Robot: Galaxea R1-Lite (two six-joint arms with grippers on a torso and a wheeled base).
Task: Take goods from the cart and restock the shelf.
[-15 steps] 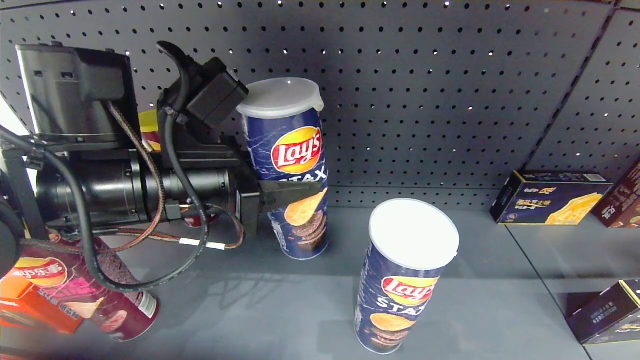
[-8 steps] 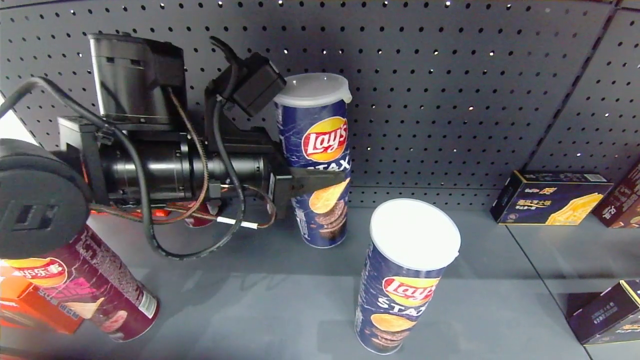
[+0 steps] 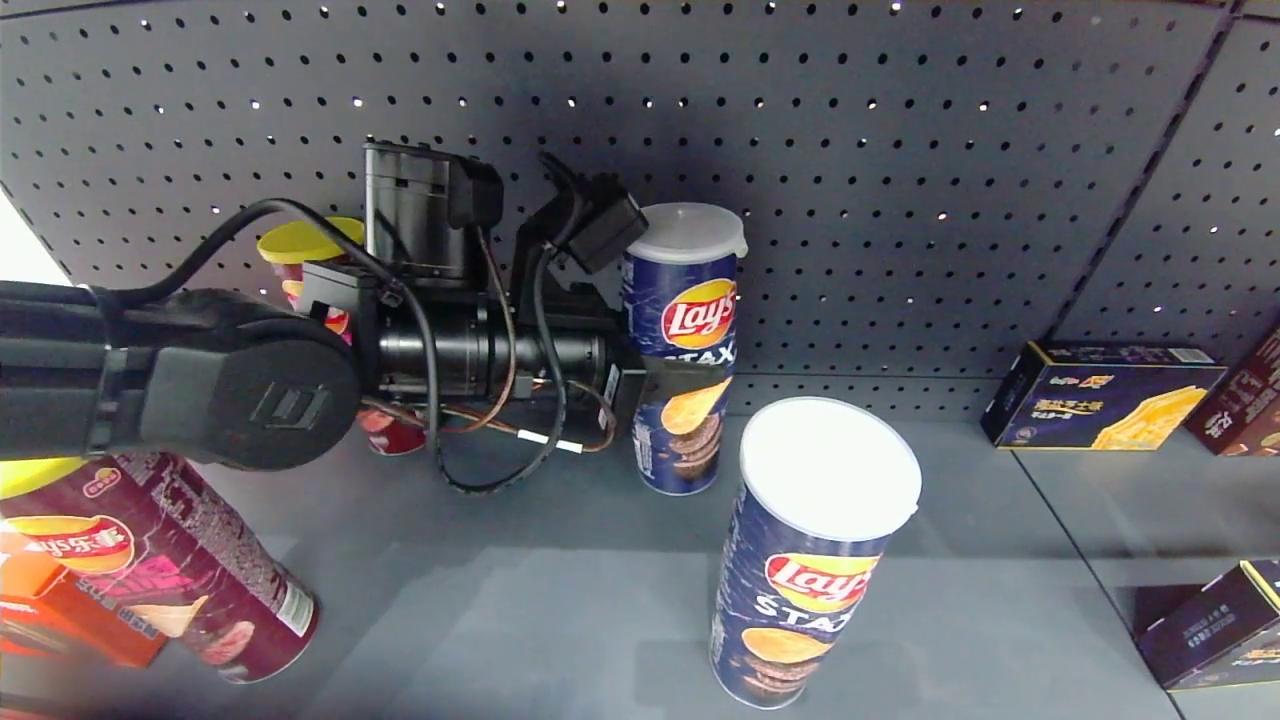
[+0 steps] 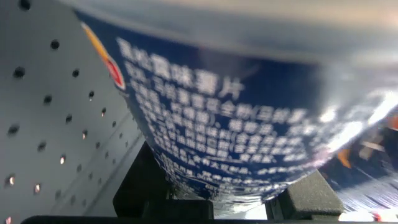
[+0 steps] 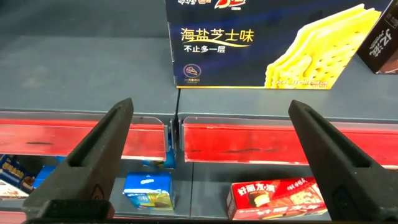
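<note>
Clamping blue can [image 3: 683,275], left tool [image 3: 688,374] half hidden

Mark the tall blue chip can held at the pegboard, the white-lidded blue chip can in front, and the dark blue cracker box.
Held blue chip can [image 3: 683,345]: head view, side wall under logo.
Front blue chip can [image 3: 815,578]: head view, logo on side.
Dark blue cracker box [image 3: 1100,400]: head view, front face.

1. The held chip can [image 3: 682,300] is navy blue with a translucent lid. It is upright at the back of the grey shelf [image 3: 560,600], clamped at mid-height by the left end effector [image 3: 686,378].
2. The second chip can [image 3: 805,580], also navy with a white lid, stands upright on the shelf, nearer the front and further right, apart from the first.
</note>
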